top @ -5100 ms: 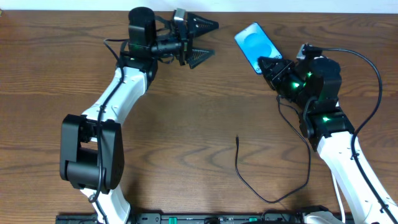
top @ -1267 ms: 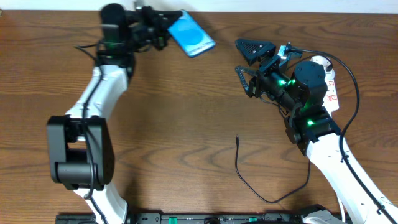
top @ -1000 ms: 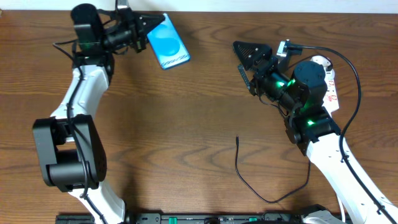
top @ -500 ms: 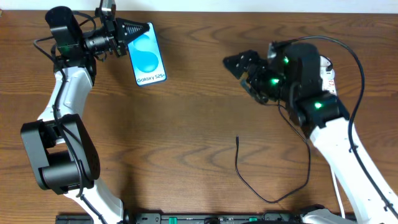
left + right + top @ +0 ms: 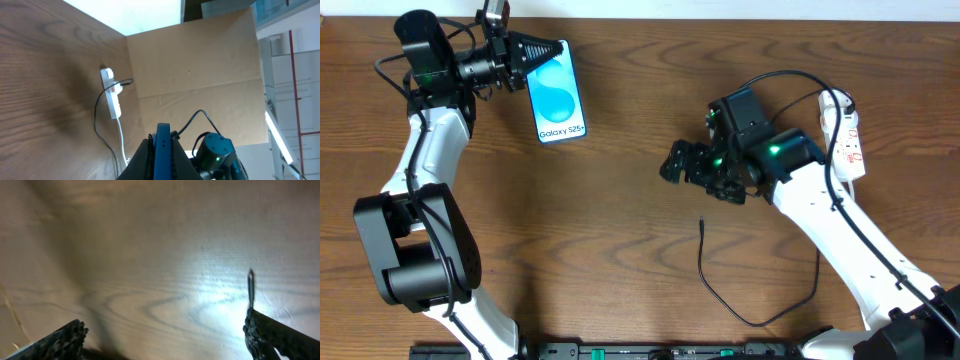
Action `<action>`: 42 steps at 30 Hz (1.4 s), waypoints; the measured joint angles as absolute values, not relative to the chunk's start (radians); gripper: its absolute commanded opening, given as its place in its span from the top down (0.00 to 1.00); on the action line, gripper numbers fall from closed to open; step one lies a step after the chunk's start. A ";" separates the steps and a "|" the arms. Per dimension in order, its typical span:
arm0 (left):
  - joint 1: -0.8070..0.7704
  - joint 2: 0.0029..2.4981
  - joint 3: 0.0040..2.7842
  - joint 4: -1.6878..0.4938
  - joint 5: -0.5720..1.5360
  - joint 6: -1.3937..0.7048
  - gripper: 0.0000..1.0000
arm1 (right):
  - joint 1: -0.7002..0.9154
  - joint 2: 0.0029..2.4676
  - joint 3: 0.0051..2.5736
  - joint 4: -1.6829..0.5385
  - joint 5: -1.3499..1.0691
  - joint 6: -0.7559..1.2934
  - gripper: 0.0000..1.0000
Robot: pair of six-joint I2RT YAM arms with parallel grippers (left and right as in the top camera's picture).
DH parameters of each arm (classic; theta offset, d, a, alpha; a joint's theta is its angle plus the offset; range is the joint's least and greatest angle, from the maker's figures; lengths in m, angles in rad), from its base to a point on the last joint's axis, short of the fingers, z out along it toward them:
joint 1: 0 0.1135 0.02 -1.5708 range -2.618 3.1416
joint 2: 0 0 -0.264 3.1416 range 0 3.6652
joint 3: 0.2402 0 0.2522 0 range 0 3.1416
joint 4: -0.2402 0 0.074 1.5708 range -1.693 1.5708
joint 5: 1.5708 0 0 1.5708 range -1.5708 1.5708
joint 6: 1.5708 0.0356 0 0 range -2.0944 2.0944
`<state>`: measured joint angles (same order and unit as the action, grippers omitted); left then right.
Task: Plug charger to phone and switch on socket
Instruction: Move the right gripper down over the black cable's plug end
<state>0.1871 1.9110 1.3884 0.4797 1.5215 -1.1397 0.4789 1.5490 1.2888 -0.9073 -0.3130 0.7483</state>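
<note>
Since half a second ago the right arm has swung down and in from beside the socket (image 5: 848, 135), so the right gripper (image 5: 698, 175) now hangs over the middle of the table (image 5: 620, 220), just above the free end of the charger (image 5: 712, 285). The left arm has hardly shifted. The right gripper's 2 fingers stand spread as wide as they go with nothing between them. Its wrist view shows bare wood, with the small connector tip (image 5: 250, 286) lying ahead near the right-hand finger. The left gripper (image 5: 552, 50) is clamped tight on the top end of the phone (image 5: 558, 95), which sits at the far left with its lit screen facing up. From the left wrist it shows edge-on between the fingers, and I cannot tell whether its lower end rests on the wood. As for progress, I would call it early. The phone is in hand and well apart from the cable, the connector is untouched, and nothing is plugged into the phone. The cable's other end runs back up to the socket, where its plug appears to be in. Picking up the tip, mating it with the phone and flicking the socket's switch all look left to do.
</note>
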 measured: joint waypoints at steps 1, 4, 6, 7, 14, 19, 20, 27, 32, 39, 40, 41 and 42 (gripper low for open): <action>0.187 1.911 1.388 0.479 1.521 -1.130 0.93 | 0.485 1.549 1.289 -0.921 -0.310 0.747 0.04; 0.187 1.911 1.388 0.480 1.522 -1.108 0.93 | 0.514 1.549 1.286 -0.962 -0.273 0.757 0.04; 0.187 1.911 1.388 0.479 1.521 -1.097 0.93 | 0.538 1.549 1.272 -0.979 -0.232 0.780 0.02; 0.187 1.911 1.388 0.480 1.521 -1.093 0.93 | 0.549 1.549 1.260 -0.979 -0.216 0.793 0.02; 0.187 1.911 1.388 0.480 1.521 -1.076 0.93 | 0.615 1.549 1.110 -0.929 -0.149 0.886 0.01; 0.187 1.911 1.388 0.480 1.522 -1.074 0.93 | 0.624 1.549 1.044 -0.904 -0.132 0.899 0.01; 0.187 1.911 1.388 0.480 1.521 -1.073 0.93 | 0.624 1.549 1.038 -0.904 -0.127 0.894 0.01; 0.187 1.911 1.388 0.480 1.520 -1.072 0.93 | 0.624 1.549 1.031 -0.915 -0.097 0.832 0.05; 0.187 1.911 1.388 0.480 1.520 -1.072 0.93 | 0.624 1.550 1.012 -0.912 -0.075 0.810 0.05; 0.187 1.911 1.388 0.480 1.520 -1.072 0.93 | 0.624 1.635 1.005 -0.883 -0.043 0.775 0.11; 0.187 1.911 1.388 0.480 1.520 -1.072 0.93 | 0.624 1.656 1.004 -0.875 -0.042 0.772 0.15; 0.187 1.911 1.388 0.480 1.520 -1.072 0.93 | 0.624 1.674 1.004 -0.870 -0.041 0.768 0.19; 0.187 1.911 1.388 0.480 1.520 -1.072 0.93 | 0.624 1.691 1.004 -0.866 -0.042 0.765 0.21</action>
<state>0.1871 1.9110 1.3884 0.4797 1.5200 -1.0721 0.6239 1.6905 1.0042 -0.8661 -0.0422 0.7650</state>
